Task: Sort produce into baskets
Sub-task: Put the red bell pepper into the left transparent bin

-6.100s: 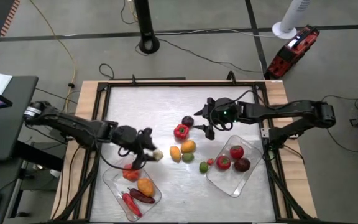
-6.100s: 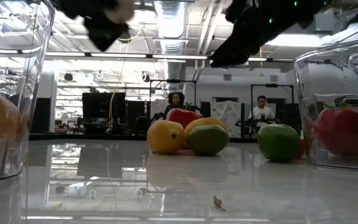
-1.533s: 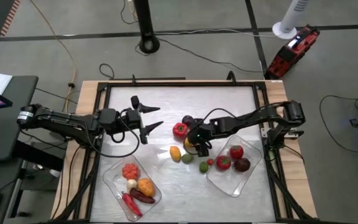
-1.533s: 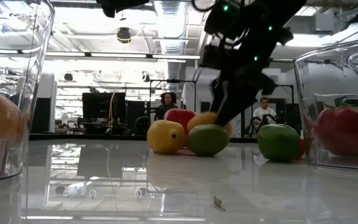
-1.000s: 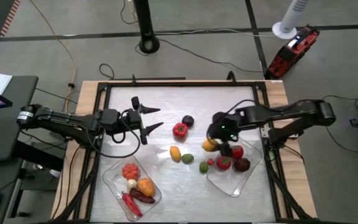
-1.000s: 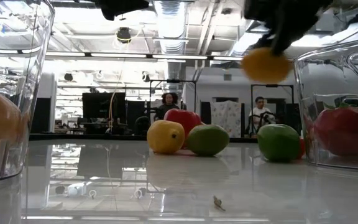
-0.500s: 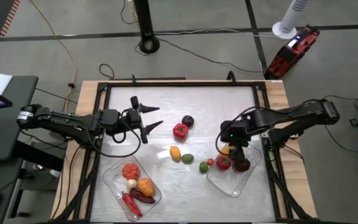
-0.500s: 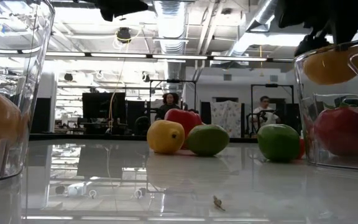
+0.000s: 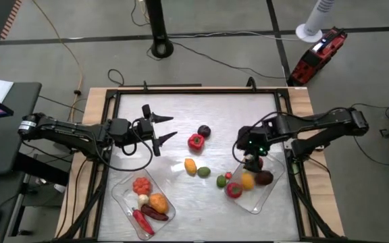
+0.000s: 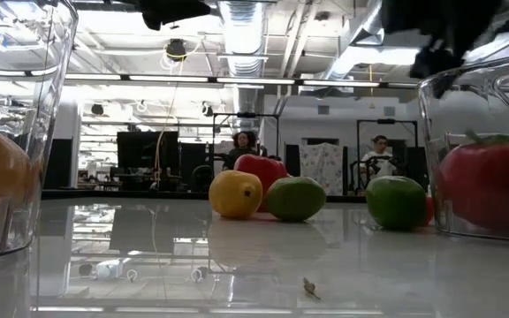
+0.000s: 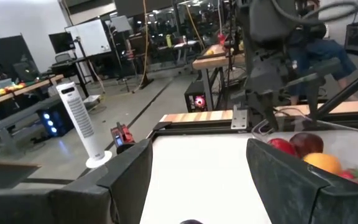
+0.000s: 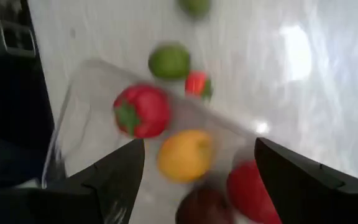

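Since half a second ago the orange fruit (image 9: 248,179) has left the right gripper (image 9: 252,160) and now sits in the right basket (image 9: 259,200), next to a red tomato (image 9: 234,190) and a dark purple piece (image 9: 265,177). From overhead, the left gripper (image 9: 159,128) hovers over bare table with its fingers spread wide, and the left basket (image 9: 121,198) holds several pieces. Down at table level, a yellow fruit (image 10: 235,193), a green one (image 10: 295,198) and a lime (image 10: 396,201) sit out on the table (image 10: 254,265). Left wrist cam shows its fingers (image 11: 126,180) apart with nothing between them. Right wrist cam looks down on the basket, fingers (image 12: 114,177) wide apart and empty.
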Robot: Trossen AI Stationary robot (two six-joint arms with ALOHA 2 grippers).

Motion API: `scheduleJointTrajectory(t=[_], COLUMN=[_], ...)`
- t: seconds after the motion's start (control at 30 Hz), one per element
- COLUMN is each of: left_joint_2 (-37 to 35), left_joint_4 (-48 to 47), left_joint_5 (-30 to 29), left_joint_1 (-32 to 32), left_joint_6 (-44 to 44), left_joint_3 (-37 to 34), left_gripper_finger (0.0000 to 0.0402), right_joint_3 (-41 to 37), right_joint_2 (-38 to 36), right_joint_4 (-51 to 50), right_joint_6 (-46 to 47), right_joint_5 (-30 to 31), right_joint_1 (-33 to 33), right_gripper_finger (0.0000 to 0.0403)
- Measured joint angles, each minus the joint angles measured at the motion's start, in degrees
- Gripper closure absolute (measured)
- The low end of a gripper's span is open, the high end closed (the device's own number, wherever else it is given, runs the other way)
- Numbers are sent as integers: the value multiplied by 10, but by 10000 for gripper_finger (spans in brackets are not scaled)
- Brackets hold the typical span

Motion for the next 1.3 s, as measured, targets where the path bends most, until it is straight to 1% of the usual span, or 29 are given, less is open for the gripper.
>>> scheduleJointTrajectory(t=[0.07,0.2,0.23,0.27,0.43,0.6,0.73,0.93,1.07,1.2,1.3], left_joint_2=[0,0,0,0,0,0,0,-4,-38,-76,-91], left_joint_4=[1,1,0,-1,-15,-31,-34,-44,-79,-129,-149], left_joint_5=[0,0,0,0,2,0,-13,-17,23,100,134], left_joint_1=[0,0,0,0,0,1,1,1,-3,-3,-3], left_joint_6=[0,5,5,5,5,4,5,5,-2,-12,-19], left_joint_3=[0,0,0,0,0,0,0,0,0,0,0], left_gripper_finger=[154,154,154,154,154,154,154,154,154,154,154], right_joint_3=[19,58,64,67,69,69,69,69,69,69,69], right_joint_2=[18,79,98,116,192,233,258,296,308,308,308], right_joint_4=[24,45,61,81,199,306,362,407,409,420,424], right_joint_6=[-7,-75,-96,-115,-221,-282,-299,-298,-285,-284,-279], right_joint_5=[23,134,156,166,165,167,167,165,165,165,164], right_joint_1=[-9,-16,-17,-21,-58,-90,-97,-114,-116,-115,-115], right_gripper_finger=[73,74,74,74,70,59,61,93,115,132,145])
